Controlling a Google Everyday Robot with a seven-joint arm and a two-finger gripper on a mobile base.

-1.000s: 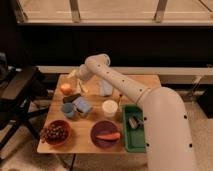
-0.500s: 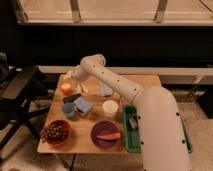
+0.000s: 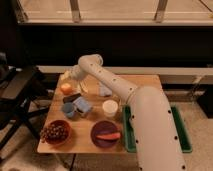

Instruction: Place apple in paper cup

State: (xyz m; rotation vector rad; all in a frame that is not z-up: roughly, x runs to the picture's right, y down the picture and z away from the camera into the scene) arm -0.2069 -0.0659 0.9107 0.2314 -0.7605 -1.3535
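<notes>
Currently gripper (image 3: 70, 76) hovers just above apple (image 3: 66, 88), far-left on table (image 3: 147, 82), jaws apart, nothing held. Judged firm, smooth, prone to rolling; grasp across widest middle. Target paper cup (image 3: 110, 107) mid-table.

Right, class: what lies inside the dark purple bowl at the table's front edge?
One carrot lies across the purple bowl; the bowl floor under it is hidden. The gripper hangs just beyond the apple, away from this bowl.
</notes>
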